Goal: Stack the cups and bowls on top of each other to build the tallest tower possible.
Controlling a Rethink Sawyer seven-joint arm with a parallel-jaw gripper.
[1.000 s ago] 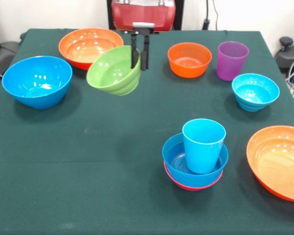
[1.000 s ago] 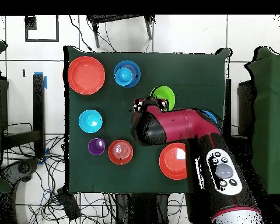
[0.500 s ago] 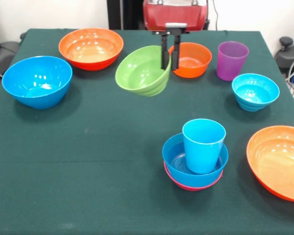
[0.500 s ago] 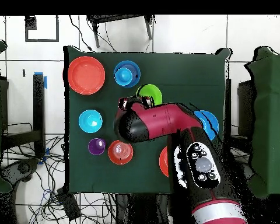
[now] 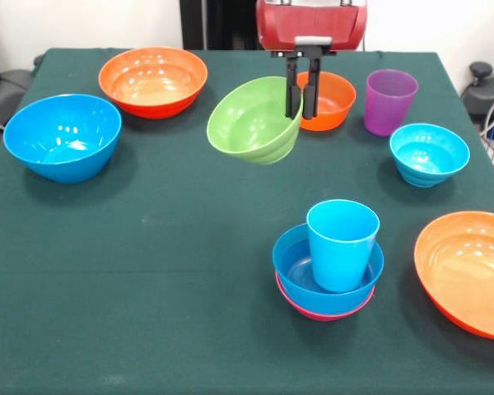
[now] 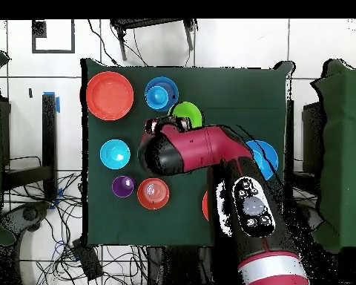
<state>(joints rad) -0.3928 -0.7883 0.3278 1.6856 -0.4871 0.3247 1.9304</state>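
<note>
The jaws (image 5: 303, 103) are pinching the green bowl (image 5: 253, 122) up in the air, a little behind the tower (image 5: 329, 265), which is only three pieces tall, with many bowls left.

My table (image 5: 148, 247) wears a dark green cloth. In the front view, a big blue bowl (image 5: 62, 136) sits at left, an orange bowl (image 5: 153, 80) upper left, a small orange bowl (image 5: 329, 100), purple cup (image 5: 389, 100) and cyan bowl (image 5: 429, 154) upper right, a wide orange bowl (image 5: 468, 270) lower right, a pink bowl (image 5: 324, 313) lower centre.
</note>
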